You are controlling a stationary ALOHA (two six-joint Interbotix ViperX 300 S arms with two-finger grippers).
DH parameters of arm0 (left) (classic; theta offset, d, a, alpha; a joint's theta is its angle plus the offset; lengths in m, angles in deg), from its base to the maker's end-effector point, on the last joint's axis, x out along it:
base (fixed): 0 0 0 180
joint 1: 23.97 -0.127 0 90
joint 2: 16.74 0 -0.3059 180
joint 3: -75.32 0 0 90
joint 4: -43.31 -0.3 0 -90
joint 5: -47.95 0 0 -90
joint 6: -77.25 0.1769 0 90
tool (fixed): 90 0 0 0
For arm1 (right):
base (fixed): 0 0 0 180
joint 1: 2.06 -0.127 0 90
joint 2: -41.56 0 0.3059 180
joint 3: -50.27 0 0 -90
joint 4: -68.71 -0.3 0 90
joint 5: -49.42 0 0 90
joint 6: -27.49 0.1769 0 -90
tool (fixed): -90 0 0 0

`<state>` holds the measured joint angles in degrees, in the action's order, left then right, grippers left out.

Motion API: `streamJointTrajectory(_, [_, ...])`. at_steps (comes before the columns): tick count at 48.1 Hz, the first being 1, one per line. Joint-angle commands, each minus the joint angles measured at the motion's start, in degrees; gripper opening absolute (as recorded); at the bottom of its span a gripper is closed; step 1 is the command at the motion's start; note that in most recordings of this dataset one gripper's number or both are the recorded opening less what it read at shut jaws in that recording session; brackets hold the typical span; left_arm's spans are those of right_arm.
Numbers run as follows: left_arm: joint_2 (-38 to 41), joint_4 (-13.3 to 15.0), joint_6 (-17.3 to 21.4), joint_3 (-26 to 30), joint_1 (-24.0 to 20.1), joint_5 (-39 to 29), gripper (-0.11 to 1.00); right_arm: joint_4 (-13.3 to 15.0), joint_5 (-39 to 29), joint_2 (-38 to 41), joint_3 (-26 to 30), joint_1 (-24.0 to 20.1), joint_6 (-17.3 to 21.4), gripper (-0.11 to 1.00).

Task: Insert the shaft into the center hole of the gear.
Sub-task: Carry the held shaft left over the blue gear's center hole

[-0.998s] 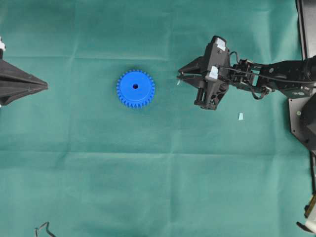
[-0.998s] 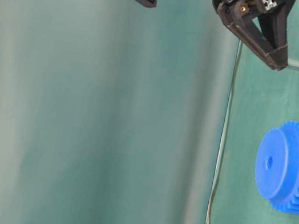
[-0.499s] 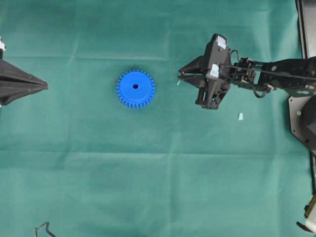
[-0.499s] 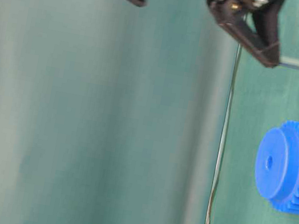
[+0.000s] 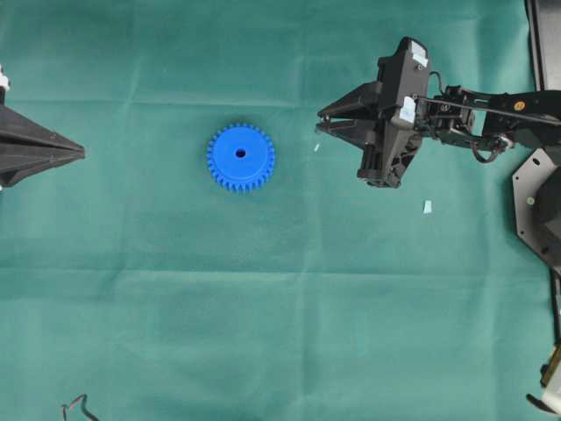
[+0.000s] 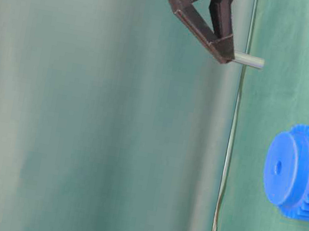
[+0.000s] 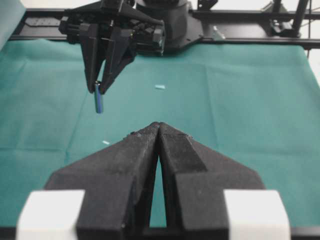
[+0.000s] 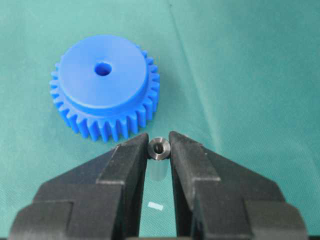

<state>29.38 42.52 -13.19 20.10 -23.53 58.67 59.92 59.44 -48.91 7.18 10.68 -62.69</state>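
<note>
The blue gear (image 5: pixel 241 158) lies flat on the green cloth, its center hole (image 5: pixel 240 153) facing up and empty. My right gripper (image 5: pixel 321 124) is to the gear's right, shut on the shaft (image 8: pixel 159 148), a short silvery pin held upright at the fingertips. In the table-level view the shaft (image 6: pixel 248 61) hangs clear above the cloth, away from the gear (image 6: pixel 303 171). The right wrist view shows the gear (image 8: pixel 105 85) and its hole (image 8: pixel 103 69) just ahead of the pin. My left gripper (image 5: pixel 79 153) is shut and empty at the left edge, and it also shows in the left wrist view (image 7: pixel 159 126).
A pale blue scrap (image 5: pixel 428 207) lies below the right arm and a smaller one (image 5: pixel 316 147) near the fingertips. A black base plate (image 5: pixel 535 202) stands at the right edge. A bent wire (image 5: pixel 77 405) lies at the bottom left.
My right gripper has risen off the cloth with the shaft held in it and shifted slightly right. The gear and the left gripper have not moved.
</note>
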Motion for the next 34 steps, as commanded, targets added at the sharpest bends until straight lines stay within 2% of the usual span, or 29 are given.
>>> streamJointTrajectory(1, [0.09,-0.18,0.00,1.41,-0.09,0.26,0.00,0.00,0.09,-0.97,1.23,0.09,0.18,0.17])
streamJointTrajectory(13, [0.18,-0.18,0.00,1.41,-0.09,0.35,0.00,0.00,0.79,2.02,4.48,-0.88,0.18,0.18])
streamJointTrajectory(28, [0.18,-0.18,0.00,1.41,-0.09,0.35,0.00,0.88,0.44,11.25,16.61,-2.90,-0.18,0.18])
streamJointTrajectory(34, [0.18,-0.18,0.00,1.41,-0.09,0.35,0.00,1.85,-0.97,13.54,19.86,-3.52,-0.18,0.18])
